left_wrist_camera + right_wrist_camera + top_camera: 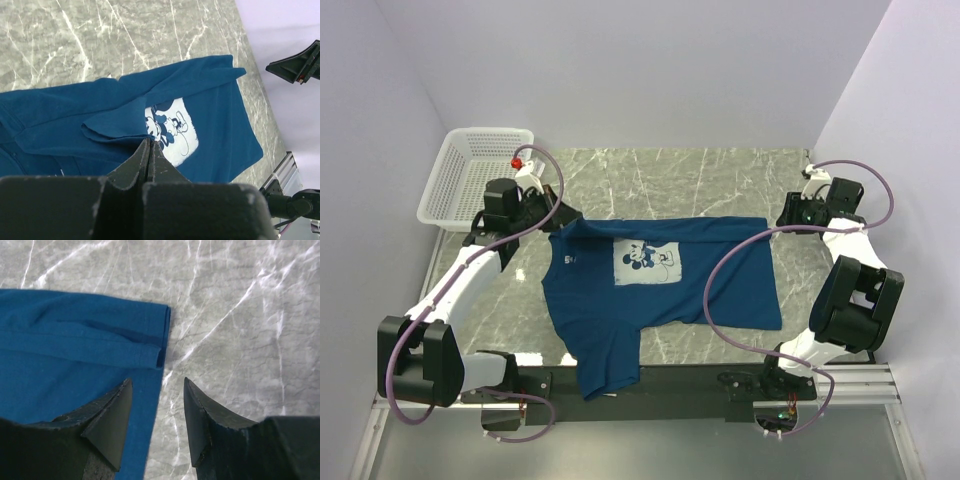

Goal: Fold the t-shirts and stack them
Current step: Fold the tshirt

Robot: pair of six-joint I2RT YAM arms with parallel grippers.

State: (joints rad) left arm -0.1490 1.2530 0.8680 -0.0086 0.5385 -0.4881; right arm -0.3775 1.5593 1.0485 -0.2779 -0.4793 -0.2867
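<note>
**Fold barely begun, nothing stacked**

Your dark navy-blue cotton t-shirt with pale cartoon print [660, 290] lies spread, with only the edge beneath both grippers turned over. Your left gripper [150, 145] is closed at a raised fold. Your right gripper [157, 381] gapes empty beside the hem corner.

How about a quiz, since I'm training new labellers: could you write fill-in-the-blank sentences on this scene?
The t-shirt on the marble table is dark ____. The white basket stands at the table's far ____ corner. On the right gripper, the jaws stand ____. On the left gripper, they are ____.
Missing words: blue; left; open; shut.
</note>
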